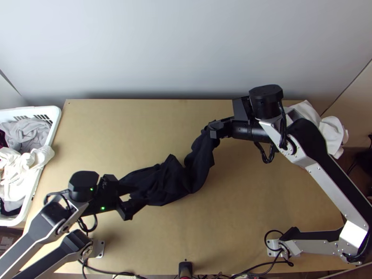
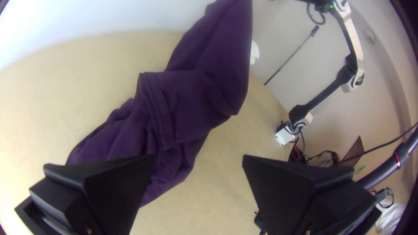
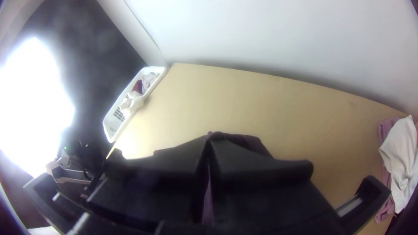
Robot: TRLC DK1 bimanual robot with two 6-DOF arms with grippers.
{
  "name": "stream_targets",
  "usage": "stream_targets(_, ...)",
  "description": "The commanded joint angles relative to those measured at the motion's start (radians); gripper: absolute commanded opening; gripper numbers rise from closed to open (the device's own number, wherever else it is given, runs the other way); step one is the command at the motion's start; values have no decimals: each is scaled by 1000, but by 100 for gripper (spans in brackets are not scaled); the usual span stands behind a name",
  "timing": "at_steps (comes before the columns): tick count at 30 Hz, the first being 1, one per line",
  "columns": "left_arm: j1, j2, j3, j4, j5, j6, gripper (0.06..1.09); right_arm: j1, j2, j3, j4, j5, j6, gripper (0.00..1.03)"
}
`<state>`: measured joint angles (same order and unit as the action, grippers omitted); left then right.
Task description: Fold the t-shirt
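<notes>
The dark t-shirt (image 1: 174, 181) hangs bunched from my right gripper (image 1: 216, 129), which is shut on one end of it; its lower part lies crumpled toward the left arm. My left gripper (image 1: 130, 197) stands open at the shirt's other end. In the left wrist view, the shirt (image 2: 187, 95) looks purple, with a seam band across it, and runs behind one finger of the left gripper (image 2: 198, 159). From the right wrist, the fingers of the right gripper (image 3: 208, 143) meet on the fabric, and a dark fold (image 3: 246, 140) shows just beyond them. They hide much of the shirt.
A white basket (image 1: 55, 122) of clothes stands at the table's left edge. White cloth (image 1: 331, 132) lies at the back right, beside pink cloth (image 3: 385, 130). Bare table (image 1: 125, 135) stretches behind the shirt; cables (image 1: 251, 270) run along the near edge.
</notes>
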<state>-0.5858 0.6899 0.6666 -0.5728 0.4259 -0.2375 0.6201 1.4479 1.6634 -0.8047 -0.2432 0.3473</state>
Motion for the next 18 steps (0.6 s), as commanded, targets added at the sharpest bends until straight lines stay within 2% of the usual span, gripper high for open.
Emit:
stream_targets(1,-5,111,-110,200,1,-160,103,-10,5,9,2,1,1,3)
stream_targets(8,15,287,-102,329,1,-289,103,-16,-1,18,2,1,-2,3)
stream_targets(11,18,402,-79,352,1,-312,103,-16,-7,24,2,1,-2,3)
stream_targets(18,-3,471,-67,442,1,-379,103,-19,-11,22,1,5,-4,3)
